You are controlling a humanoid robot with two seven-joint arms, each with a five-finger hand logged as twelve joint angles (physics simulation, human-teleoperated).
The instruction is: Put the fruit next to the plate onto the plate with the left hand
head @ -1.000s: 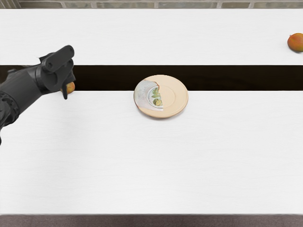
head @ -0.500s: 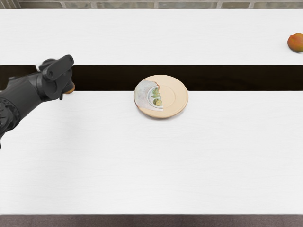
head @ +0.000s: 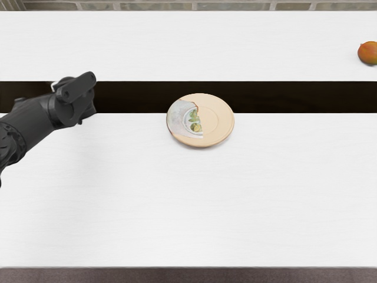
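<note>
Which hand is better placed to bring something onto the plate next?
Left. The left hand is at the back edge of the near table, left of the plate on that same table. The right hand is not in view. No fruit shows by the left hand; it may be hidden behind it.

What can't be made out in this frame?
- Head view: whether the black left hand holds anything; its own back covers that spot.
- Head view: the red-orange round fruit at top right is cut by the right edge.
- Head view: the green bits on the tan round plate are too small to identify.
- The right arm is out of view.
</note>
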